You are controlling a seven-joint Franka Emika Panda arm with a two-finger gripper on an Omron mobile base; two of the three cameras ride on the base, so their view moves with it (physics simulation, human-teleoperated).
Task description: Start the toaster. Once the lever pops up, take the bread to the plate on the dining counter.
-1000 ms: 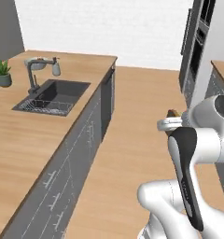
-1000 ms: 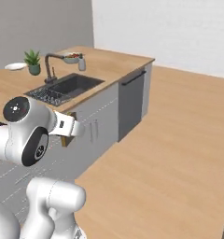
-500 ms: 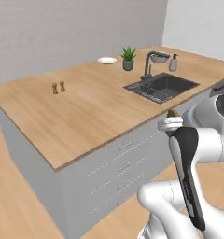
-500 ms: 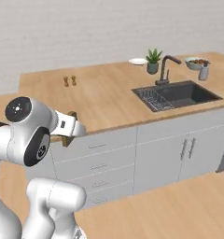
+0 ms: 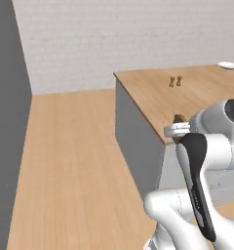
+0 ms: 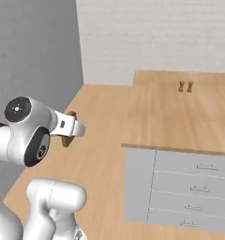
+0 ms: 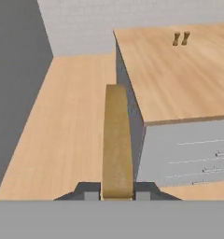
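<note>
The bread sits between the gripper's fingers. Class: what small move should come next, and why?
Probably keep driving along the dining counter toward the plate, grip unchanged. The gripper is shut on the bread, held off the counter's corner, and the plate lies at the far end.

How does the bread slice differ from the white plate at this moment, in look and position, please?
The bread is a tan slice seen edge-on, gripped between the shut jaws of the gripper, off the dining counter; the plate is white, round and lies flat on it. The bread is beside the counter's near corner; the plate sits near its far edge. Both are thin.
</note>
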